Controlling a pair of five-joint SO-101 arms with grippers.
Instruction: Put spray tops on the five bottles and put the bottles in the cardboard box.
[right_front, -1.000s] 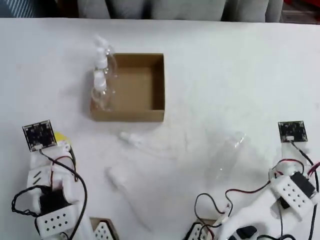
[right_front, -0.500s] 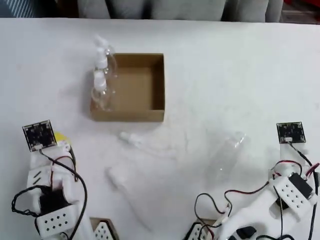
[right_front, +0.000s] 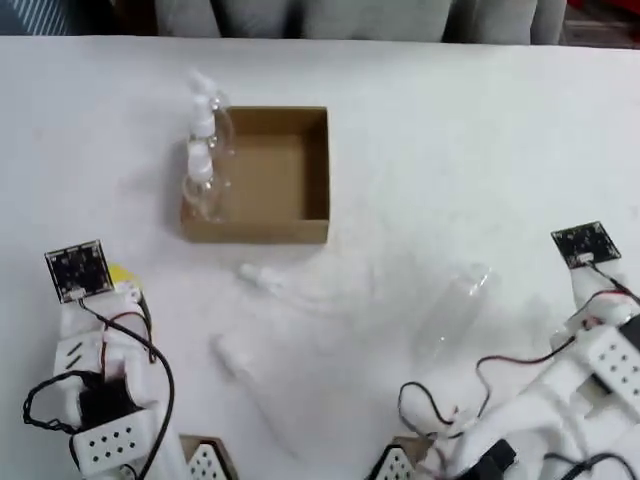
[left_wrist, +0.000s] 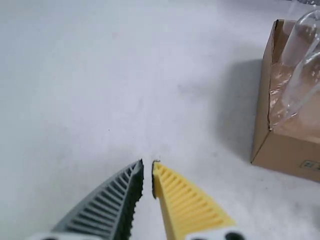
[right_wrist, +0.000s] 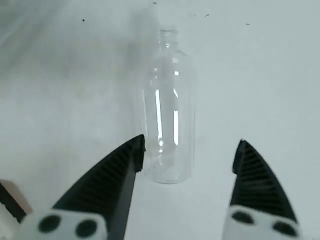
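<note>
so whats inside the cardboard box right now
Three clear spray-topped bottles stand against one wall of the cardboard box; brown floor shows beside them. Their bases are too blurred against the wall to make out.

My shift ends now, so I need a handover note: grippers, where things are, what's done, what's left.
Left gripper: shut, empty, above the table near the cardboard box.
Right gripper: open, an uncapped clear bottle lying on the table just ahead of it.
Done: three bottles with spray tops are in the box.
What looks like a loose spray top lies before the box.
To do: fit tops on the remaining bottles and box them.
</note>
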